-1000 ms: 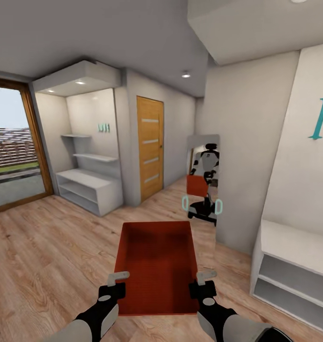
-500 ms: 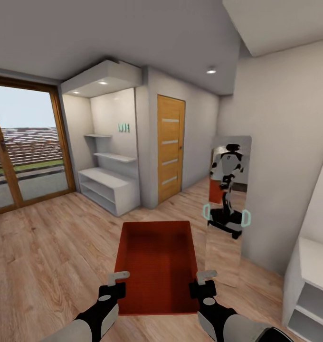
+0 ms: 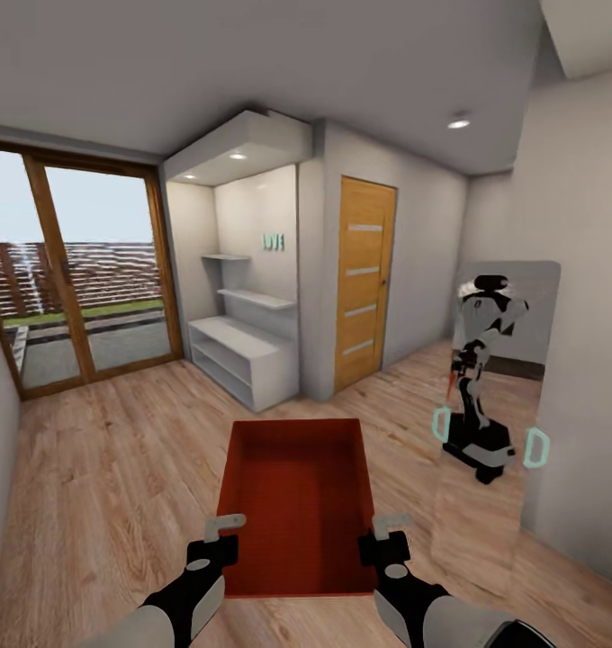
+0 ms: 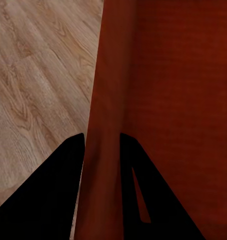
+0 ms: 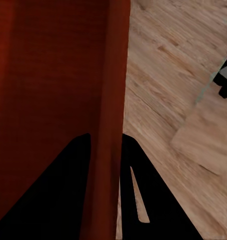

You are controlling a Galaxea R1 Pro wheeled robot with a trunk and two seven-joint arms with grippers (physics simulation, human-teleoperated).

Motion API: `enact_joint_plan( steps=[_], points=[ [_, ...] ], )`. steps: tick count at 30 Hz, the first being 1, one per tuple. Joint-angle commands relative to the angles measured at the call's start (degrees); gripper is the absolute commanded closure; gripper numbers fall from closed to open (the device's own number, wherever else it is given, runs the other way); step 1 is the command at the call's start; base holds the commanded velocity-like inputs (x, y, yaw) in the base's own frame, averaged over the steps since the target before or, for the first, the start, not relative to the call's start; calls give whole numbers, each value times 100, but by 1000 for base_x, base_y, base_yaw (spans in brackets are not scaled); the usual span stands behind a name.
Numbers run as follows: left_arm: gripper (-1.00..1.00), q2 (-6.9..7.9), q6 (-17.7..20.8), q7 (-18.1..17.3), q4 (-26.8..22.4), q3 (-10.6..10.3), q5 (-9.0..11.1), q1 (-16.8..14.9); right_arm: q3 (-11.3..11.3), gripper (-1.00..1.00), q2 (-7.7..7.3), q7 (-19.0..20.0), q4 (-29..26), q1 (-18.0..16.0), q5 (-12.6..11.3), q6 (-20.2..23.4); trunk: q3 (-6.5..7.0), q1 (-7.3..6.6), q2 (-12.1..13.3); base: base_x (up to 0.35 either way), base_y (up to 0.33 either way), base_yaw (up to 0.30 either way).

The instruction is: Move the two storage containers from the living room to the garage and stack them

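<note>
An orange-red storage container, open-topped and empty, hangs in front of me above the light wood plank floor of the living room. My left gripper is shut on its left long wall and my right gripper on its right long wall. In the left wrist view the thin red wall runs between the two dark fingers of the left gripper. The right wrist view shows the other wall pinched the same way by the right gripper.
A standing mirror at the right reflects the robot. A wooden door stands shut ahead, with white shelves to its left. A wood-framed glass door fills the left wall. A pale wall is close on the right.
The camera has turned left: door, shelves and mirror slid rightward in the picture and more of the glass door shows. The container and both grippers hold the same place in view.
</note>
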Motion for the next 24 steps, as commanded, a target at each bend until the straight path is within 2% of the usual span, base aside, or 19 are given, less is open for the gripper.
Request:
enact_joint_plan(
  steps=[1,6,24],
  points=[
    [100,0,-29,276,3,89,-6,-1,-496,100,4,217,-39,-5,60,11,-3,5,-4,322,0,269],
    [100,0,-29,277,3,89,-6,-1,-496,100,5,217,-39,-5,60,11,-3,5,-4,322,0,108],
    [100,0,-31,277,3,89,-6,-1,-497,100,1,217,-39,-8,56,18,-3,5,-4,322,0,3]
  ],
)
